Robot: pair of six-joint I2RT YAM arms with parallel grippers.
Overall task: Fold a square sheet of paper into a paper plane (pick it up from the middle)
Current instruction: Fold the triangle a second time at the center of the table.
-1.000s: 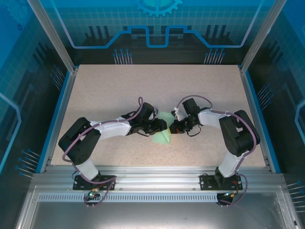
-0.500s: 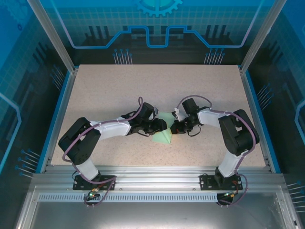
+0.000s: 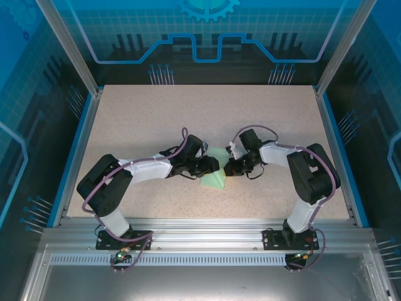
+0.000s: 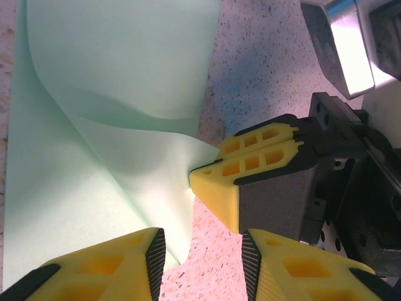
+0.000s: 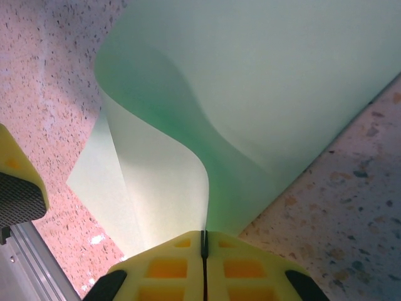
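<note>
The square sheet of paper (image 3: 216, 180) is pale mint green, partly folded to a point and curled up off the table between both arms. My right gripper (image 5: 203, 237) is shut on one edge of the sheet (image 5: 263, 81), which bows upward from its fingers. It sits to the right of the paper in the top view (image 3: 229, 167). My left gripper (image 4: 203, 251) stands open just left of it (image 3: 208, 165), with speckled table between its pads. A tip of the sheet (image 4: 113, 81) reaches beside its left finger. The right gripper's yellow fingers (image 4: 229, 188) pinch the paper directly ahead of it.
The speckled beige table (image 3: 156, 119) stretches out behind and to both sides of the arms. Blue rails (image 3: 75, 150) and transparent walls bound it. The aluminium frame (image 3: 200, 226) with both arm bases runs along the near edge.
Almost nothing: the sheet's near flap has shifted slightly on the table, and both arms stay nearly still at the paper.
</note>
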